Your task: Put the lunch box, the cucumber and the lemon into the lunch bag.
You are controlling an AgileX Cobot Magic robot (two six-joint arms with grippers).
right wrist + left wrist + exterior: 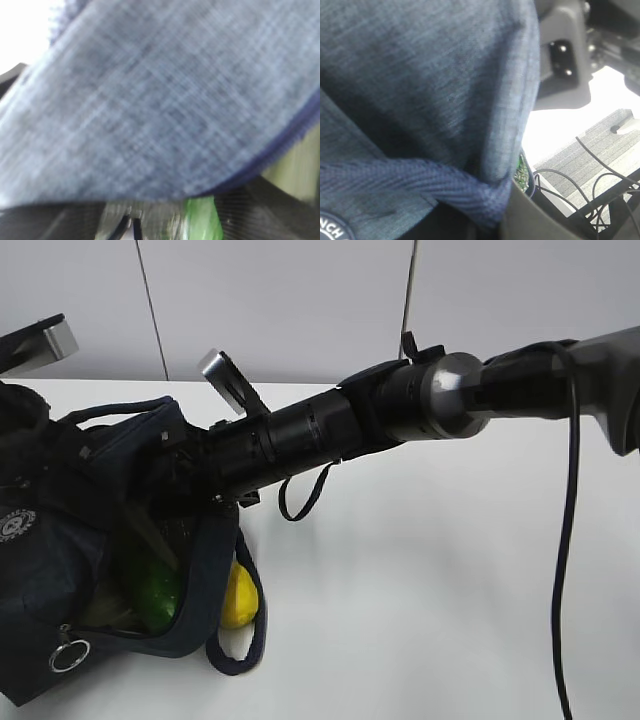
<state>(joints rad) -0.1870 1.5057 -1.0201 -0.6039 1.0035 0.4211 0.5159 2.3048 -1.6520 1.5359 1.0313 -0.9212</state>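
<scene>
Lemon (238, 597) outside lunch bag (40, 570)

my right gripper (185, 475) is buried in the lunch bag (40, 570), jaws hidden. both wrist views are blurred navy fabric. the lemon (238, 596) is half hidden behind the bag's right wall.

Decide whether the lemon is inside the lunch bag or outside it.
Outside. The lemon lies on the white table, against the lunch bag, between the bag's side and its loop handle.
</scene>
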